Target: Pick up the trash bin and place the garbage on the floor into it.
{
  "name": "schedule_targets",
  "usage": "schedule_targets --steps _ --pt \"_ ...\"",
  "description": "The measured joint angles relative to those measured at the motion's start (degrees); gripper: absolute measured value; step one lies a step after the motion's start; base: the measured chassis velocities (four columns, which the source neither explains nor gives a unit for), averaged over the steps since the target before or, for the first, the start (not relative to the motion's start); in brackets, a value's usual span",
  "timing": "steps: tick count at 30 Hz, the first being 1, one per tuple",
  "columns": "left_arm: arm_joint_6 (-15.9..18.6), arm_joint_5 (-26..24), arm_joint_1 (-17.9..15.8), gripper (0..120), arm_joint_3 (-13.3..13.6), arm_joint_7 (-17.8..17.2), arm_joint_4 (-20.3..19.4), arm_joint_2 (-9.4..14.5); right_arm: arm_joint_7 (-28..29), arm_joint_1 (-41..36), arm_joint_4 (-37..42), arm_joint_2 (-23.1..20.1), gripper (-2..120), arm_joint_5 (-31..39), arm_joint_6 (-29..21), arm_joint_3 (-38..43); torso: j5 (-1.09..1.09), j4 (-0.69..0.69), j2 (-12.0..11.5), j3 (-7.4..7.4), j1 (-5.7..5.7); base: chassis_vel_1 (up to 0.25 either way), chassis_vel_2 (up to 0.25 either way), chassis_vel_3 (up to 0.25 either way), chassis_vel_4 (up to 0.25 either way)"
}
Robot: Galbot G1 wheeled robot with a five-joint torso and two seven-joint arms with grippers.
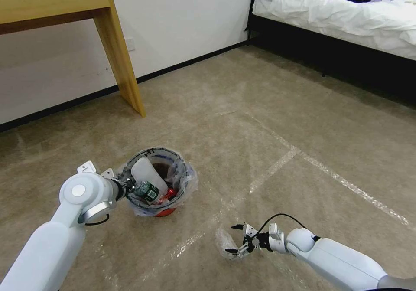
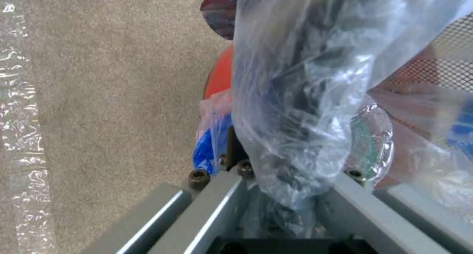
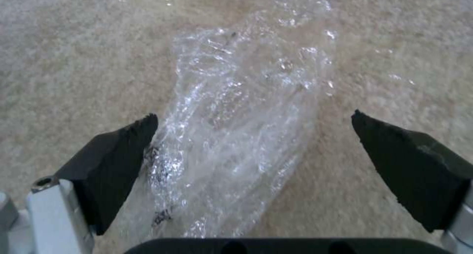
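The room is bright and evenly lit – shadows are soft, darkest under the bed (image 1: pixel 346 72). Tape (image 1: pixel 277 165) on the floor (image 1: pixel 242 109) gives glare, and the bag (image 2: pixel 305 98) close to the left wrist camera is blurred.

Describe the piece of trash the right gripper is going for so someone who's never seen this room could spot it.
On the carpeted floor, in front of the red trash bin held by the left gripper, the open right gripper straddles the crumpled clear plastic wrapper. It lies loose on the carpet, see-through and glinting, lumpier than the flat tape lines.
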Motion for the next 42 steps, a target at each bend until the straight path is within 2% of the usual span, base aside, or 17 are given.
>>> schedule_targets --steps 13,16,17,18,20,21,26,27,28,29,30,34,36,37,42 --pt "0.1 0.7 -0.1 0 0.1 0.4 0.4 -0.2 -0.4 1.5 -0.9 1.0 100 0.0 0.3 -1.2 -0.01 0.00 0.0 0.00 0.00 0.000 0.000 0.000 0.000" --pt "0.1 1.0 0.2 0 0.1 0.5 0.4 -0.2 -0.6 1.5 -1.2 1.5 96 0.0 0.5 -1.2 -0.01 0.00 0.0 0.00 0.00 0.000 0.000 0.000 0.000" --pt "0.1 1.1 0.3 0 0.1 0.6 0.4 -0.2 -0.7 1.5 -1.3 1.8 90 0.1 0.5 -1.2 -0.01 0.00 0.0 0.00 0.00 0.000 0.000 0.000 0.000" --pt "0.1 1.1 0.3 0 0.1 0.6 0.4 -0.2 -0.7 1.5 -1.3 1.8 90 0.1 0.5 -1.2 -0.01 0.00 0.0 0.00 0.00 0.000 0.000 0.000 0.000" --pt "0.1 1.2 0.4 0 0.1 0.6 0.3 -0.1 -0.8 1.5 -1.5 2.1 77 0.1 0.5 -1.1 -0.01 0.00 0.0 0.00 0.00 0.000 0.000 0.000 0.000" --pt "0.1 1.2 0.4 0 0.1 0.6 0.3 -0.1 -0.8 1.5 -1.5 2.1 77 0.1 0.5 -1.1 -0.01 0.00 0.0 0.00 0.00 0.000 0.000 0.000 0.000" --pt "0.1 1.4 0.4 0 0.2 0.6 0.1 -0.1 -1.2 1.3 -1.7 2.2 57 0.1 0.7 -0.7 -0.01 0.00 0.0 0.00 0.00 0.000 0.000 0.000 0.000" --pt "0.1 1.4 0.4 0 0.2 0.6 0.1 -0.1 -1.2 1.3 -1.7 2.2 57 0.1 0.7 -0.7 -0.01 0.00 0.0 0.00 0.00 0.000 0.000 0.000 0.000" --pt "0.1 1.6 0.4 0 0.3 0.6 0.1 -0.2 -1.2 1.2 -1.7 2.2 49 0.1 0.7 -0.6 -0.01 0.00 0.0 0.00 0.00 0.000 0.000 0.000 0.000" --pt "0.1 1.7 0.4 0 0.3 0.7 0.1 -0.3 -1.2 1.2 -1.7 2.1 47 0.1 0.7 -0.4 -0.01 0.00 0.0 0.00 0.00 0.000 0.000 0.000 0.000" --pt "0.1 1.9 0.4 0 0.4 0.7 0.0 -0.4 -1.2 1.1 -1.6 2.1 40 0.1 0.7 -0.3 -0.01 0.00 0.0 0.00 0.00 0.000 0.000 0.000 0.000" --pt "0.0 2.0 0.4 0 0.6 0.7 0.0 -0.5 -1.2 1.0 -1.4 2.0 30 0.2 0.7 0.0 -0.01 0.00 0.0 0.00 0.00 0.000 0.000 0.000 0.000" --pt "0.0 2.0 0.4 0 0.7 0.7 -0.1 -0.5 -1.3 0.9 -1.3 1.8 19 0.4 0.7 0.3 -0.01 0.00 0.0 0.00 0.00 0.000 0.000 0.000 0.000" --pt "0.0 2.0 0.4 0 0.7 0.7 -0.1 -0.5 -1.3 0.9 -1.3 1.8 19 0.4 0.7 0.3 -0.01 0.00 0.0 0.00 0.00 0.000 0.000 0.000 0.000" --pt "-0.1 2.1 0.4 0 0.7 0.7 -0.3 -0.5 -1.3 0.5 -1.2 1.7 0 0.4 0.5 0.7 0.00 0.00 0.0 0.00 0.00 0.000 0.000 0.000 0.000"
